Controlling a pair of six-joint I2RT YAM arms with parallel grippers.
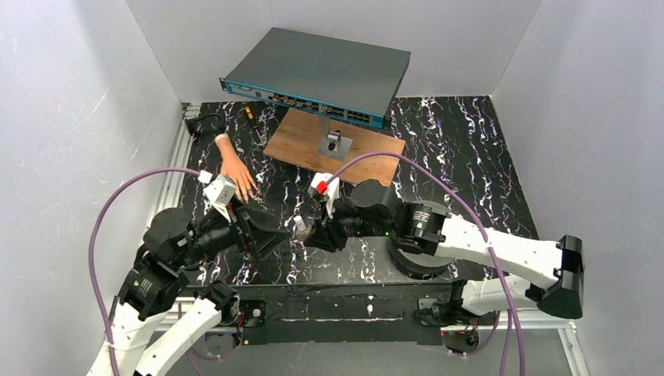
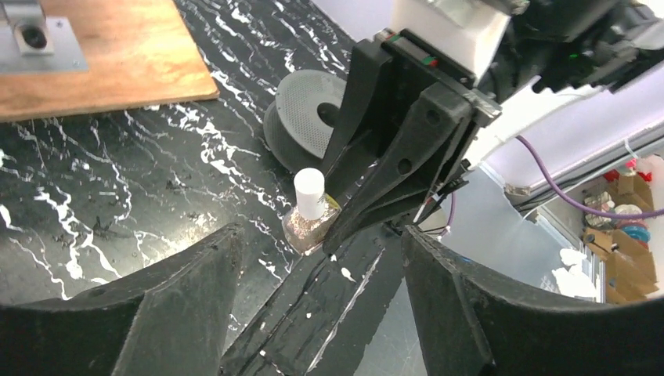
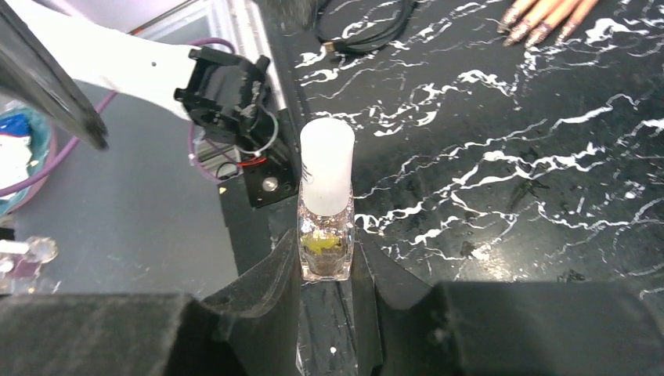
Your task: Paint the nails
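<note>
A small glittery nail-polish bottle with a white cap is held up above the table. My right gripper is shut on its glass body, one finger on each side. The bottle also shows in the top view and the left wrist view. My left gripper is open, with its fingers spread wide just short of the bottle and touching nothing. The peach mannequin hand lies flat at the left, fingers pointing toward me. Its glittery nails show at the top of the right wrist view.
A network switch rests tilted on a wooden board with a metal bracket at the back. A black cable and small tools lie at the back left. The table's front edge is close in front of the bottle.
</note>
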